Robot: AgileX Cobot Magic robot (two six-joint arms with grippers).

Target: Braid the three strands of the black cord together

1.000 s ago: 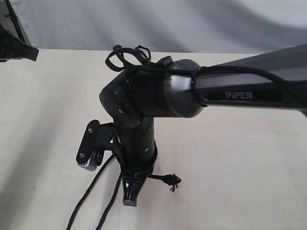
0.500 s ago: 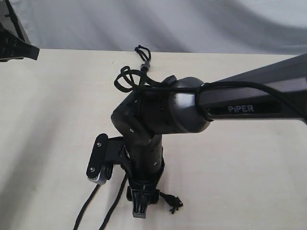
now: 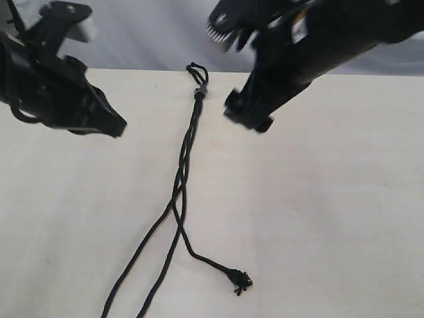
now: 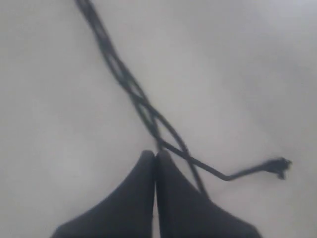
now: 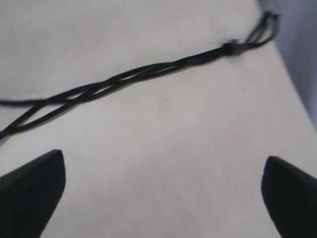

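The black cord (image 3: 184,156) lies stretched along the table. Its short loops (image 3: 197,70) and small grey band (image 3: 200,93) are at the far end. Below the band the three strands run loosely twisted, then part. Two leave the near edge at lower left (image 3: 129,291); the third bends right to a frayed tip (image 3: 240,281). My left gripper (image 3: 118,127) hangs above the table left of the cord. In its wrist view it (image 4: 155,154) is shut and empty, with the strands (image 4: 141,101) just beyond. My right gripper (image 3: 246,112) hovers right of the band, and in its wrist view it (image 5: 163,191) is open over bare table beside the cord (image 5: 138,75).
The pale table (image 3: 318,218) ends at a grey cloth backdrop (image 3: 152,33) behind the loops. Both arms sit high at the back, the left arm (image 3: 46,79) and the right arm (image 3: 318,40).
The right arm, which was reaching down over the cord near the frayed tip, has pulled up and back to the upper right. The left arm has swung further into view. The cord is now uncovered.
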